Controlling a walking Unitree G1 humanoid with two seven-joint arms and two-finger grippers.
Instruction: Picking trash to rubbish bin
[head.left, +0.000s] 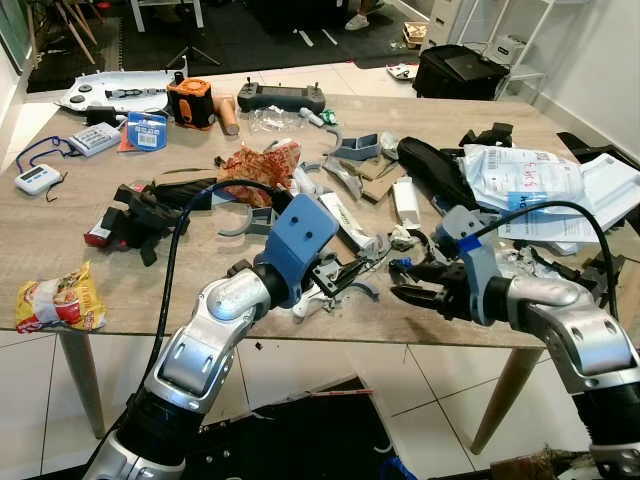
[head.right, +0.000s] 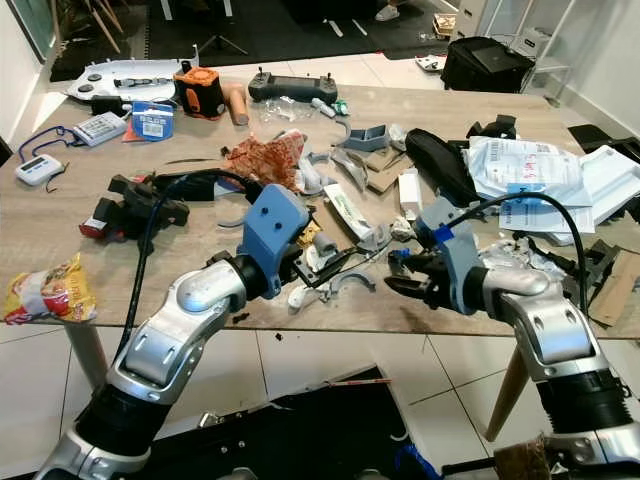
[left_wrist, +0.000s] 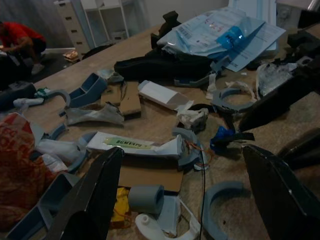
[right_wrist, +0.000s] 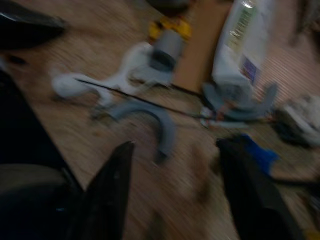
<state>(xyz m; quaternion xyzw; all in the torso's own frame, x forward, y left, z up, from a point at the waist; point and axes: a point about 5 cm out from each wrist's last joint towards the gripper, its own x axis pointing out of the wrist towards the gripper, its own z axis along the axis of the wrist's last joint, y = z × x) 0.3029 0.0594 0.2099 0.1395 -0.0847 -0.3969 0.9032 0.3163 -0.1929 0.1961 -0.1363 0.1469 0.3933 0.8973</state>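
Both grippers hover low over the front middle of the wooden table (head.left: 200, 300), tips facing each other. My left gripper (head.left: 347, 272) is open above a white plastic piece (head.left: 312, 300) and a grey arc (head.left: 364, 291). In the left wrist view its fingers (left_wrist: 95, 200) straddle a grey cylinder (left_wrist: 146, 198), with a white tube (left_wrist: 135, 145) beyond. My right gripper (head.left: 405, 281) is open and holds nothing. A small blue scrap (head.left: 400, 265) lies by its upper fingertip and a crumpled white paper (head.left: 402, 238) just behind. A red snack wrapper (head.left: 262, 165) lies further back.
A yellow snack packet (head.left: 58, 298) lies at the front left edge. A black gadget (head.left: 145, 215) sits left, a black bag (head.left: 435, 170) and white mailers (head.left: 525, 180) right, and a controller (head.left: 280, 97) at the back. A person in red (left_wrist: 17, 37) crouches across the room.
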